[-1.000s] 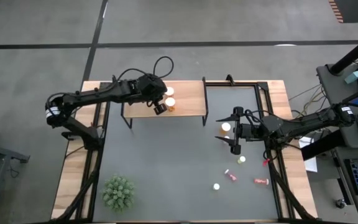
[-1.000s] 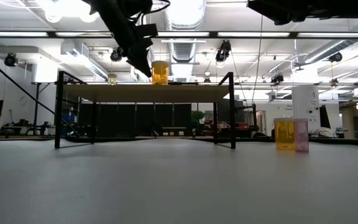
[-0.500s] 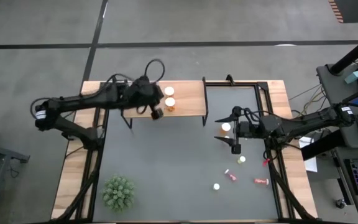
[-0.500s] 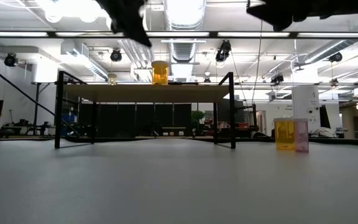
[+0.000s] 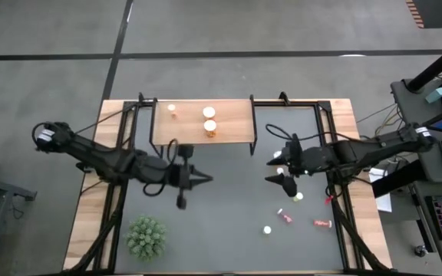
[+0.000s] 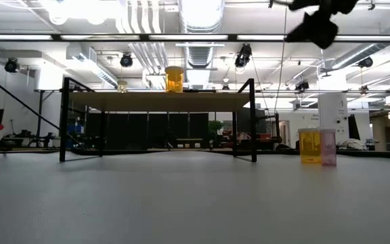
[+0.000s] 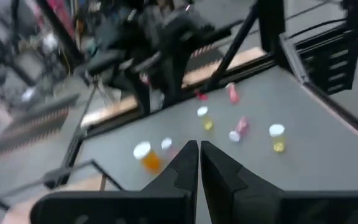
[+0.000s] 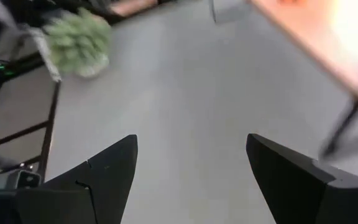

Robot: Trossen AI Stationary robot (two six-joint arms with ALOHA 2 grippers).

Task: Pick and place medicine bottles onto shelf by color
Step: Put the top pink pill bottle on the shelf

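The shelf [image 5: 202, 123] stands at the table's far side with three bottles on its board: two orange bottles [image 5: 209, 126] and a small one [image 5: 172, 109]. In the low view an orange bottle [image 6: 174, 79] stands upright on it. My left gripper [image 5: 199, 179] is shut and empty over the table's middle left. My right gripper [image 5: 280, 173] is open and empty, just near of a white-capped orange bottle [image 5: 280, 156] on the table. Yellow bottles [image 5: 298, 196] and pink bottles [image 5: 322, 224] are on the table at the right; two of the pink ones lie on their sides.
A green spiky plant [image 5: 146, 236] stands at the near left. The shelf's black legs [image 6: 252, 122] reach down to the table. A yellow bottle [image 6: 309, 146] and a pink one [image 6: 328, 148] stand side by side at the right. Bare grey table lies between the two grippers.
My left gripper has gone from the shelf toward the table's near edge, leaving the orange bottle standing on the board, and has turned to point toward the right edge. My right gripper has stayed by the orange bottle on the table and dipped a little.
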